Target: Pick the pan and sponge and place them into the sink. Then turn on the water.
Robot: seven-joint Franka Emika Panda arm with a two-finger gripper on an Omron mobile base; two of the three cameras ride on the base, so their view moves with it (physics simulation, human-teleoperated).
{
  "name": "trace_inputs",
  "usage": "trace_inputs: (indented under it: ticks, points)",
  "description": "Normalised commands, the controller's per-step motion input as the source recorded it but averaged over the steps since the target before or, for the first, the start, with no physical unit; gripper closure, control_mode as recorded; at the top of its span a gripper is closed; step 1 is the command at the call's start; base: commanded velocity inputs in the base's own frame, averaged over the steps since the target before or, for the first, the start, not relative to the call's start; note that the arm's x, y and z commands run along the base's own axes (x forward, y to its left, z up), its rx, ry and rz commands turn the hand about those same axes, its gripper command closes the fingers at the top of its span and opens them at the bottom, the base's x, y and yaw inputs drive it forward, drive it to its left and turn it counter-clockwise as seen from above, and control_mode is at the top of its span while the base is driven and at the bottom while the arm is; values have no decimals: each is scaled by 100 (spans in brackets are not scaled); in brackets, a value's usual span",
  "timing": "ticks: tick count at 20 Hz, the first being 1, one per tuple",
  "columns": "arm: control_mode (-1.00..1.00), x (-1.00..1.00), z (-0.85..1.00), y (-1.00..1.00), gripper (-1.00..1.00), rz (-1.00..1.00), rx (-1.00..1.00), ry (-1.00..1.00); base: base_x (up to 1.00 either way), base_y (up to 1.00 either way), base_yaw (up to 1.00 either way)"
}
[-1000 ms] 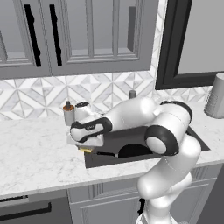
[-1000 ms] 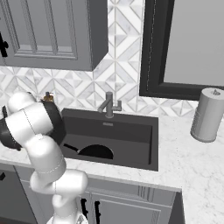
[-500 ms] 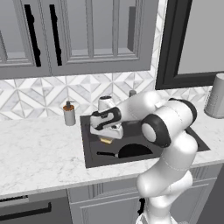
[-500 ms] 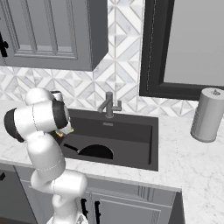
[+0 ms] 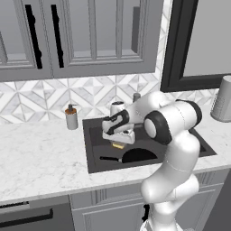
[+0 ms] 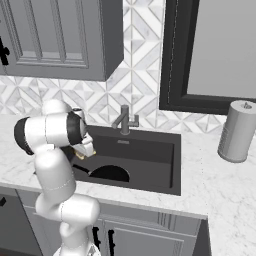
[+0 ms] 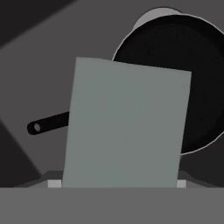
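Observation:
The black pan lies flat in the dark grey sink, its thin handle pointing left. My gripper hangs over the left half of the basin, shut on the yellow sponge, a little above the pan's handle. In the hand view the sponge shows its grey-green face across the middle, with the pan behind it at upper right and the silver drain peeking past the pan's rim. From the right base view the sponge hangs by the sink's left wall, above the pan.
The grey faucet stands behind the sink with no stream falling from it. A soap dispenser sits on the counter left of the basin. A paper towel roll stands at the far right.
My gripper has carried the sponge to the right, from the counter edge near the soap dispenser to above the sink basin. The pan has not moved.

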Motion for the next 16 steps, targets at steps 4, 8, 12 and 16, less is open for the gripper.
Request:
trace_inputs:
  ticks: [4,8,12,16]
  points:
    - [-100,24,-34,-24,100,-4,6,0,0,0,0]
    - [-100,13,-47,-20,100,-5,2,0,0,0,0]
    - [-100,18,-46,-17,100,-6,4,0,0,0,0]
    - [-100,27,-35,-5,100,-5,0,1,0,0,0]
